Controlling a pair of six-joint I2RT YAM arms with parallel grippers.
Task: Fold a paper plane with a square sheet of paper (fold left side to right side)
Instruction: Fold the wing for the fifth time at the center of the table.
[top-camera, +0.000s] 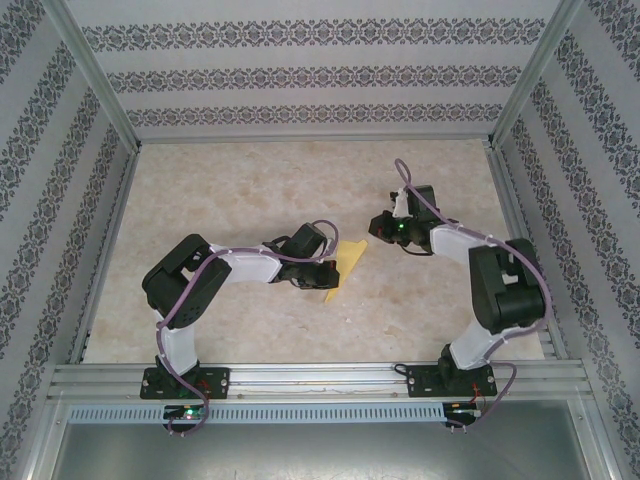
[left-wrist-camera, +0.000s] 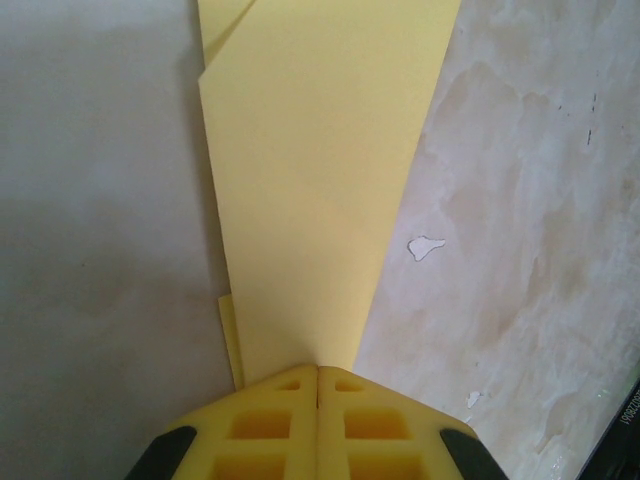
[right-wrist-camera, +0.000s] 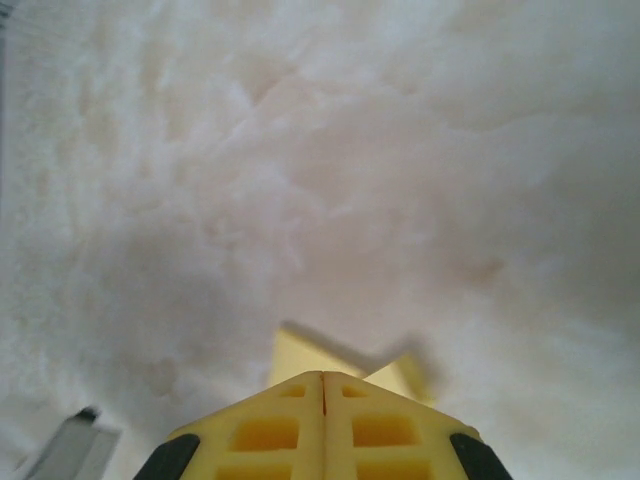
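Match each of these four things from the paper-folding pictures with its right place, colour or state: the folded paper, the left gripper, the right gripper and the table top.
Things
1. folded paper
2. left gripper
3. right gripper
4. table top

Place, colour or state
A. pale and marbled, bearing the paper
B. shut, fingertips at the paper's narrow end
C. yellow, tapering to one end
D. shut, up and to the right of the paper in the top view

Right pairs: 1-C, 2-B, 3-D, 4-A

Marbled beige table (top-camera: 250, 190), patterned wallpaper walls (top-camera: 300, 75), aluminium frame (top-camera: 320, 378).
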